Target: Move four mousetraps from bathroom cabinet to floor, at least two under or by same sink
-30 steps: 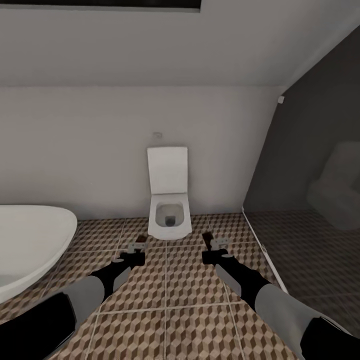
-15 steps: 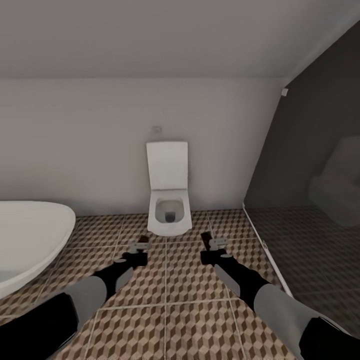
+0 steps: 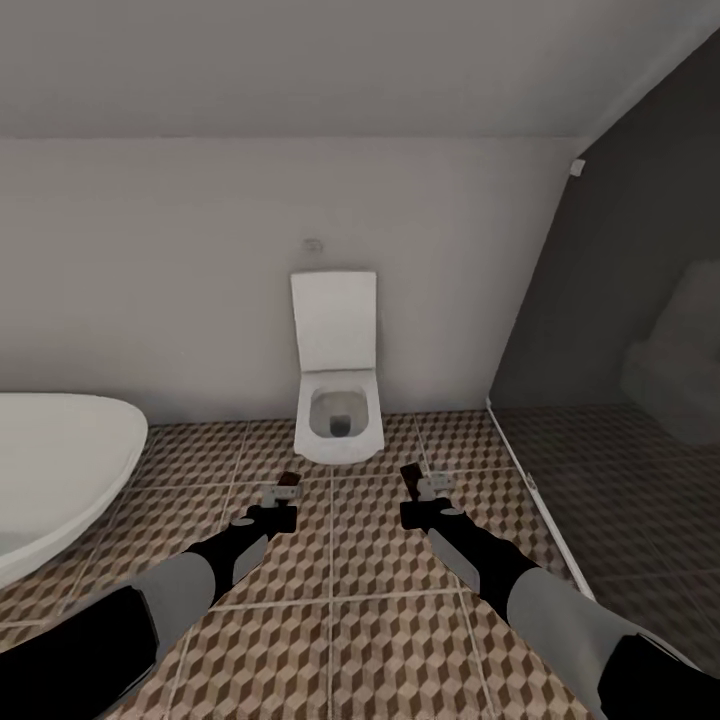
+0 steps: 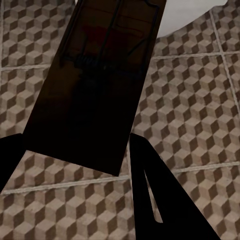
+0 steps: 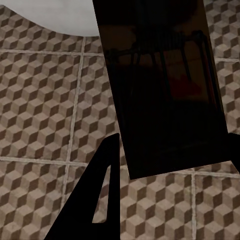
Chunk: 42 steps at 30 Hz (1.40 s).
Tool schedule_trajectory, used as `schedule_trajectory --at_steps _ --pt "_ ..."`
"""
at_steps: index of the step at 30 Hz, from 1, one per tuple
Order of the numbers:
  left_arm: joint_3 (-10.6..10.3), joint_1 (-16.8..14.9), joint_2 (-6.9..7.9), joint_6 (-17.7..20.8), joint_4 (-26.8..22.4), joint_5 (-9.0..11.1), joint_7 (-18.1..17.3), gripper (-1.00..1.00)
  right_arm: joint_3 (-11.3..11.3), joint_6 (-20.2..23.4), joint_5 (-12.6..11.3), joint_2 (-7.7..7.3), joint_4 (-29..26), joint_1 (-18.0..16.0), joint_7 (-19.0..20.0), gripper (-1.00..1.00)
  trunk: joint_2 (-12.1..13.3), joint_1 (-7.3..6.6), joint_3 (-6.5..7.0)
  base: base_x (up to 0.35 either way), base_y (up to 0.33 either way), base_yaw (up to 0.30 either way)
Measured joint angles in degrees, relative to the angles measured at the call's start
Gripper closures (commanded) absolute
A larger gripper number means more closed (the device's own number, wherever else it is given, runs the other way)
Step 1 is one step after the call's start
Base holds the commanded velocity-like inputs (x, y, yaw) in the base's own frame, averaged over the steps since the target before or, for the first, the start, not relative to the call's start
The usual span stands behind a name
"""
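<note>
Since the earlier pictures the whole view has tipped down a little, so more floor is seen; the arms are held out as before. Two mousetraps are being carried, one in each claw. The left claw [image 3: 283,492] is closed on one mousetrap [image 4: 95,80], a flat dark board with wire and a red spot, held between two black fingers [image 4: 160,200]. The right claw [image 3: 418,487] is closed on the other mousetrap [image 5: 160,85] in the same way. Both claws are held above the bathroom floor [image 3: 350,640], side by side and apart. One white toilet [image 3: 338,400] with its lid up is seen just past them by the wall. One white bathtub [image 3: 50,470] is seen on the left side.
</note>
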Motion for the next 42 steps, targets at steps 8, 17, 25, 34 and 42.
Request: schedule_trajectory --at_steps 8,17,25,34,42 --pt "-0.1 0.0 -0.39 0.0 -0.1 0.0 0.0 1.0 0.0 0.0 0.0 0.09 0.0 0.0 0.5 1.0 -3.2 1.76 -2.15 0.0 0.0 0.0" --pt "-0.1 0.7 -0.7 0.0 -0.1 -0.1 0.0 1.0 -0.1 0.0 0.1 -0.04 0.3 0.0 5.8 1.0 -6.8 3.74 -4.56 0.0 0.0 0.0" --pt "-0.1 0.8 -0.72 0.0 -0.1 -0.1 0.0 1.0 -0.1 0.0 0.1 -0.05 0.4 0.0 6.5 1.0 -10.0 5.49 -6.71 0.0 0.0 0.0" --pt "-0.1 0.8 -0.72 0.0 -0.1 -0.1 0.0 1.0 0.0 0.0 0.2 -0.01 0.5 0.0 6.5 1.0 -13.6 7.47 -9.13 0.0 0.0 0.0" --pt "-0.1 0.8 -0.78 -0.7 -0.2 -0.1 0.0 1.0 0.0 0.0 0.2 0.0 0.5 0.0 6.5 1.0 -16.9 9.23 -11.27 0.0 0.0 0.0"
